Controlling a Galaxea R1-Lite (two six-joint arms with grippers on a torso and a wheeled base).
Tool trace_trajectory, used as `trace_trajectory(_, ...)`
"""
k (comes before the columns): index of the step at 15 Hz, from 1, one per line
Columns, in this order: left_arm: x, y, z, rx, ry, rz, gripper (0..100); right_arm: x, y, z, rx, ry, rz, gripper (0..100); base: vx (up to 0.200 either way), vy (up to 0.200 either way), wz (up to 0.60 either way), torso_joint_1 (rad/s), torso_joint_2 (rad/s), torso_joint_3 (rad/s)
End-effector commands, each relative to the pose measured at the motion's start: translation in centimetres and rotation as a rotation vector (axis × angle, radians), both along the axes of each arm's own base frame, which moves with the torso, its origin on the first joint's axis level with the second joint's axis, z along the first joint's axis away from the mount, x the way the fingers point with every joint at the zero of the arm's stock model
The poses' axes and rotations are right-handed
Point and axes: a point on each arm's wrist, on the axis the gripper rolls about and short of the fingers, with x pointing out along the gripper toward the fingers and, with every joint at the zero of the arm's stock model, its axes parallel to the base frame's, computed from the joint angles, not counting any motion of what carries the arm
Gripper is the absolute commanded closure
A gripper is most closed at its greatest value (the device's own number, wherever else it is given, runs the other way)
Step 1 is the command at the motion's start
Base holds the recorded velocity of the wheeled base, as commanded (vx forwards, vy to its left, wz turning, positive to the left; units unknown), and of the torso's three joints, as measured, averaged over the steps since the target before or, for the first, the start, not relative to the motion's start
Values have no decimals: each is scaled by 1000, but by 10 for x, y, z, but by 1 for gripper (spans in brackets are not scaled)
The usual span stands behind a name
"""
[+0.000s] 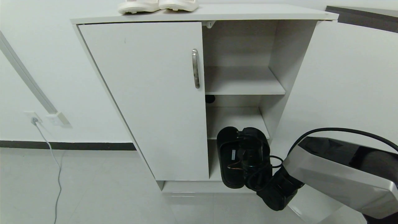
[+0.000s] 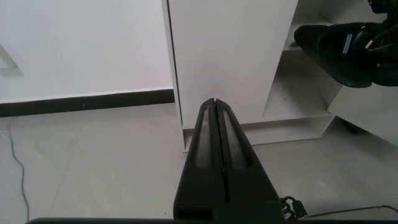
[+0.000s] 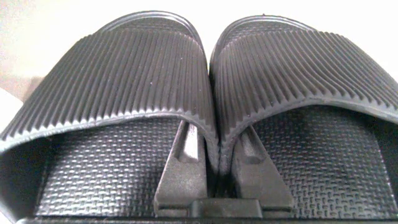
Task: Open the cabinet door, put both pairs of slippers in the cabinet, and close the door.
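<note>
The cabinet (image 1: 248, 14) stood against the wall with its left door (image 1: 143, 99) shut and its right door (image 1: 342, 77) swung wide, baring the right-hand shelves. The black slippers (image 1: 236, 155) were side by side in the air in front of the lower shelves, just beside the shut door's edge. The white slippers (image 1: 158, 5) sat on the cabinet top. The right gripper (image 3: 217, 171) pinched the black pair's touching inner walls, one finger inside each. The left gripper (image 2: 214, 106), fingers pressed together on nothing, faced the shut door across open floor.
</note>
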Motion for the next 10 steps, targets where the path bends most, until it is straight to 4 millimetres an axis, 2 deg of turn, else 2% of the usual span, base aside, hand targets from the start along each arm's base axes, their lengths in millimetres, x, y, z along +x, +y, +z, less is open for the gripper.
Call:
trace_trajectory(1,0,0,0,0,2,0,100,0,0,0,-2,-1,-1,100,200,0,0,-2,2,2)
trace_trajectory(6,0,0,0,0,2,0,100,0,0,-3,-4,4,2,100,200,0,0,3,1,1)
trace_trajectory(10,0,0,0,0,2,0,100,14,-1,-4,3,2,14,100,0,0,0,0,0,0)
